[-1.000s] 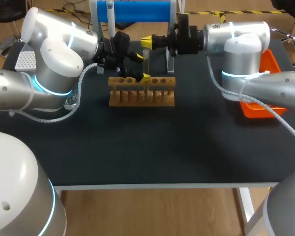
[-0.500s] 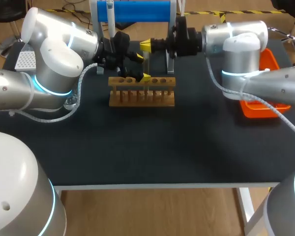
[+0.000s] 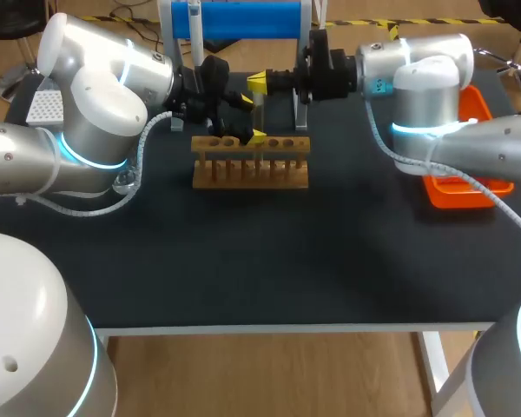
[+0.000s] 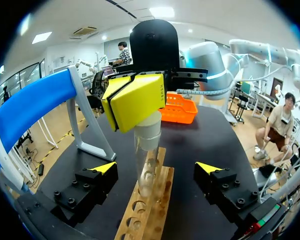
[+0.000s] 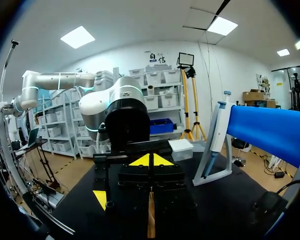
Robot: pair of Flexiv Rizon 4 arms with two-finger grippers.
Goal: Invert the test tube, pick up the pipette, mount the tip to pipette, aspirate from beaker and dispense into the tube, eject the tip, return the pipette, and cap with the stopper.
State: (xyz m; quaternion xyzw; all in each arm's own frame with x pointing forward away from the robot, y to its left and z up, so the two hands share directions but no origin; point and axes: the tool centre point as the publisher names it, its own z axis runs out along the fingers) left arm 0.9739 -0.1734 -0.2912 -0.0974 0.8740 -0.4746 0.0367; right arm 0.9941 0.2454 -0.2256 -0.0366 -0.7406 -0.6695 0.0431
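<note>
The test tube stands in the wooden rack, top just under the closed right gripper. The left gripper, wide open and empty, flanks it. The pipette hangs on its stand: likely the final capping has begun.

Over the last second my right arm has edged toward the middle of the desk, carrying its pincer a little leftward and lower in the head view. The closed yellow tips now sit slightly nearer the top of the test tube than they did a second ago. Most of that shift came in the first half second, and since then the pincer has only sunk a trace further while the wrist housing turned slightly.
</note>
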